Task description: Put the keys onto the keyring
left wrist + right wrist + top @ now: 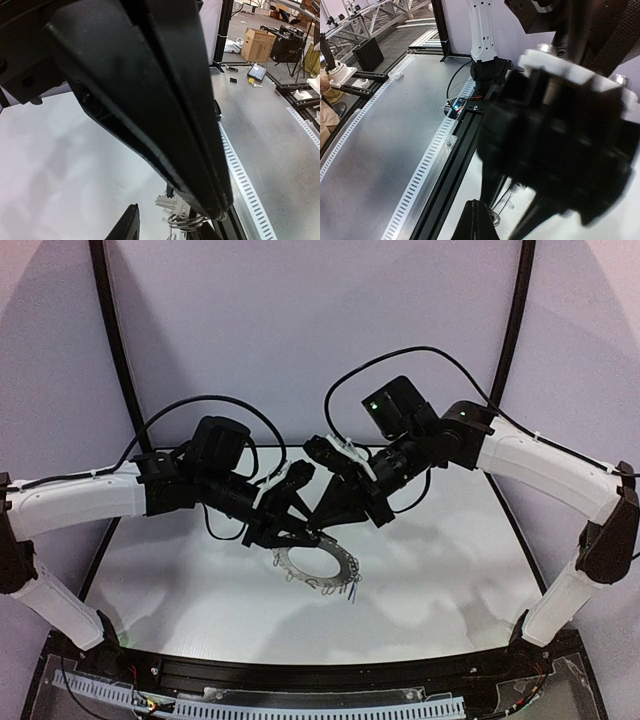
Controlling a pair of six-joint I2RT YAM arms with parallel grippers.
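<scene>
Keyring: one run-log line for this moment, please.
left gripper open, tip at keyring wire loops | right gripper close beside, state unclear | keys not made out

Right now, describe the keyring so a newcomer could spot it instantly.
On the white table, look mid-table where the left gripper and right gripper meet. At their tips is the keyring: a flat grey disc with a large central hole and thin wire loops on its rim, the only ring-shaped thing there.
</scene>
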